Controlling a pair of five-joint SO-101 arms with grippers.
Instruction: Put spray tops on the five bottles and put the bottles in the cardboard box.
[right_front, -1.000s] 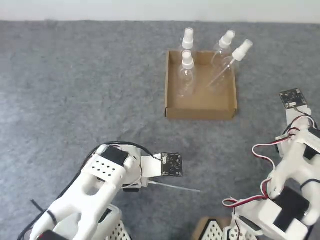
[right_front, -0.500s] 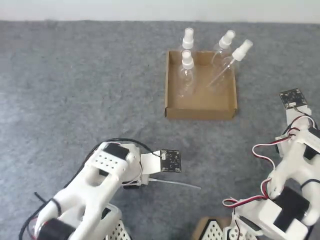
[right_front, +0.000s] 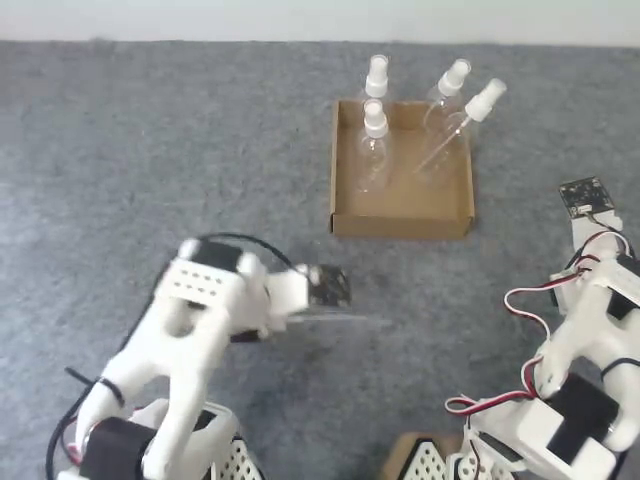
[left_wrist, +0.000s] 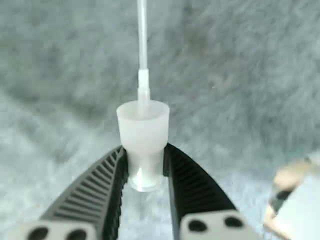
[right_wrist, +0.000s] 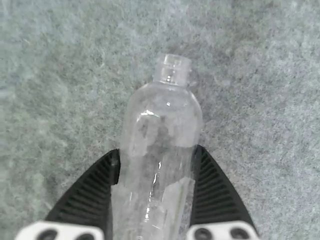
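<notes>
Left gripper (left_wrist: 144, 152) grips one spray top (left_wrist: 143, 125); right gripper (right_wrist: 156, 152), one uncapped bottle (right_wrist: 162, 125); four capped bottles (right_front: 373, 150) at cardboard box (right_front: 400, 224).

We see the white left arm (right_front: 190, 320) with black cables, the white right arm (right_front: 590, 325) looped with red-and-white wires; black ribbed pincer fingers (left_wrist: 107, 175).

Table covered edge to edge in grey short-pile carpet (right_front: 150, 150), mottled, with the nap lying unevenly. Along the far edge runs a pale, plain strip of wall (right_front: 200, 18). At the near edge, right of centre, is a small tan corner (right_front: 403, 447) of something flat, mostly hidden; material unclear.
</notes>
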